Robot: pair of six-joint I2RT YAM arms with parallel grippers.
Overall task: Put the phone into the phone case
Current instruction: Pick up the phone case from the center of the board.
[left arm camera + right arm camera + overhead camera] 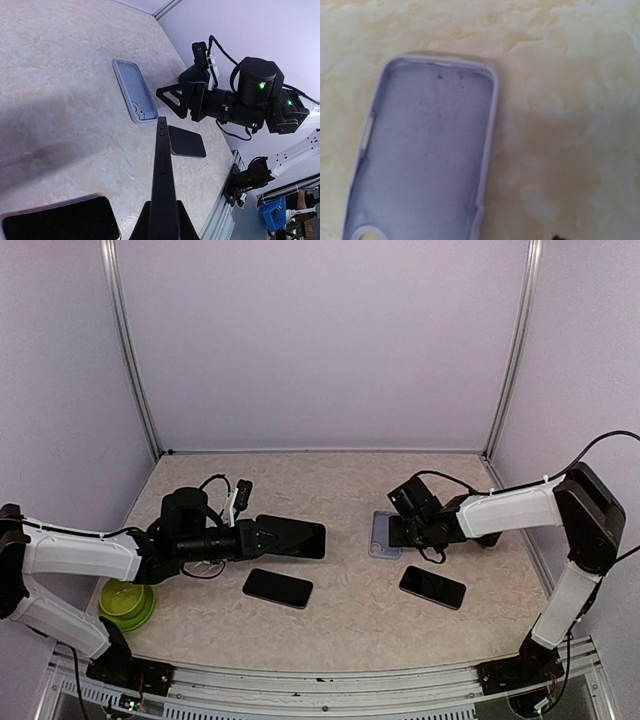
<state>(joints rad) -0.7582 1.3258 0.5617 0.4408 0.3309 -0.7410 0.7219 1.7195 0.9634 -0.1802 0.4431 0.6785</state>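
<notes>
A robotics lab test cell. Plain pale lilac wall panels [320,340] framed by slim aluminium corner posts [130,350] box in a beige marbled counter [350,625]. Two white-and-black robot arms, left [80,550] and right [510,505], are bolted at its near edge, with loose black cables [215,483]. A blue plastic bin [272,212] sits beyond the counter's edge.

No text, brand, number or sign can be read in any view. The pale lilac soft plastic phone case [425,150] shows only dark specks on its inner face, no letters. The black slab phone [162,165] raised edge-on left of the case shows plain side buttons without a legible mark. The two other black flat phones, one lying near-left of the case [278,587] and one near-right of it [432,587], have dark faces with nothing readable.
</notes>
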